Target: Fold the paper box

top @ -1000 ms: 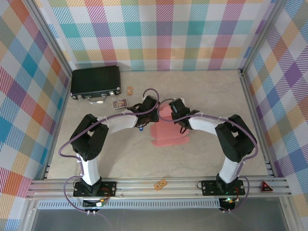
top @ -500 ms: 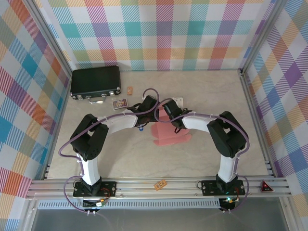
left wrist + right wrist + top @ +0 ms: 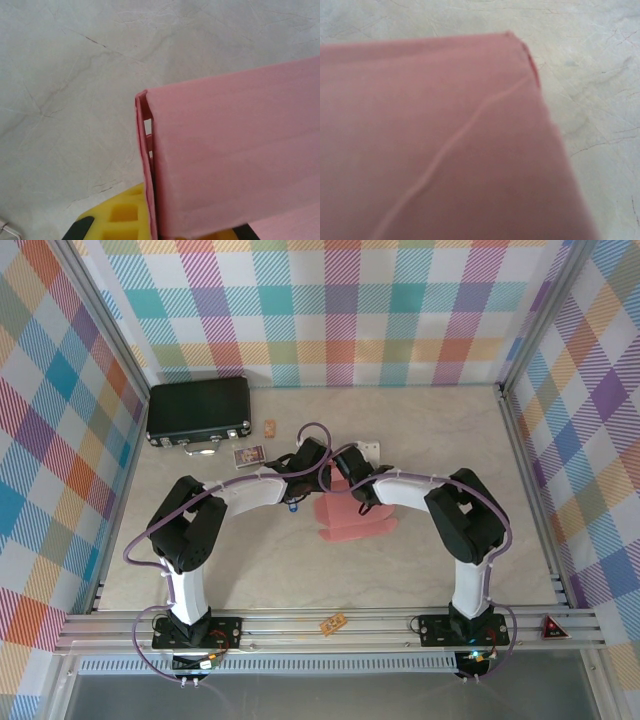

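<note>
While the paper box (image 3: 356, 524) is rested on the middle of the desk (image 3: 440, 450), one edge is pinched by the left end effector (image 3: 150, 227); whether the right end effector (image 3: 352, 480), held just above, is spread cannot be told.

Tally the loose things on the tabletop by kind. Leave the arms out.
black case: 1
pink paper box: 1
small card: 1
small brown tag: 1
small white piece: 1
Total: 5

From here the paper box (image 3: 225, 165) reads as matt, faintly ribbed cardboard. The tabletop (image 3: 75, 75) looks like smooth veined stone. At ten o'clock, the black case (image 3: 198, 412) has shiny metal latches.
</note>
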Robot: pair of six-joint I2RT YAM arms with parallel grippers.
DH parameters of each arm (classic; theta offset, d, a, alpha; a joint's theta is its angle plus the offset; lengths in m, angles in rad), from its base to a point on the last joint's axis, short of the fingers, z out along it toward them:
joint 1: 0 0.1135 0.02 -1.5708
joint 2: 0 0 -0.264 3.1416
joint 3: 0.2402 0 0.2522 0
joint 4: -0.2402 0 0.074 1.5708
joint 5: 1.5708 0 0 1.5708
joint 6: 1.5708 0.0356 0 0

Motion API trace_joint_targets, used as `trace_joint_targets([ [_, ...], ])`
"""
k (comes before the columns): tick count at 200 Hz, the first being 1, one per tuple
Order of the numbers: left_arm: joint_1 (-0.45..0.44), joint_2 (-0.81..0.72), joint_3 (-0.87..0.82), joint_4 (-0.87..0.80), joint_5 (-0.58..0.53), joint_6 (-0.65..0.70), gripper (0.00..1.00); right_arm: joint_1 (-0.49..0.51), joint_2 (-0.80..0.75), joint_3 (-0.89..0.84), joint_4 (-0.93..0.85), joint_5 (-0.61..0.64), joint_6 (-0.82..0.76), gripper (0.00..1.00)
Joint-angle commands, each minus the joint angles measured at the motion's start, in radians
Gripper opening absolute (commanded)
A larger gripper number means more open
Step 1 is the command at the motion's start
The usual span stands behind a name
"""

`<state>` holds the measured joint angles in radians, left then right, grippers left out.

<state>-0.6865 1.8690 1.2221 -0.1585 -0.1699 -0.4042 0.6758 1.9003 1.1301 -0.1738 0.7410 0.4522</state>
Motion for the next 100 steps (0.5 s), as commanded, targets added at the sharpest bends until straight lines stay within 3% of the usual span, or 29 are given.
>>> trace_joint_targets([
  [1, -0.025, 0.013, 0.013, -0.043, 0.022, -0.006, 0.07, 0.004, -0.031, -0.035, -0.001, -0.067, -0.043, 0.18],
  [67, -0.025, 0.015, 0.023, -0.051, 0.014, -0.010, 0.07, 0.005, -0.082, -0.066, -0.008, -0.082, -0.081, 0.35],
  [100, -0.025, 0.013, 0.025, -0.057, 0.010, -0.009, 0.07, 0.004, -0.098, -0.081, -0.017, -0.086, -0.080, 0.50],
])
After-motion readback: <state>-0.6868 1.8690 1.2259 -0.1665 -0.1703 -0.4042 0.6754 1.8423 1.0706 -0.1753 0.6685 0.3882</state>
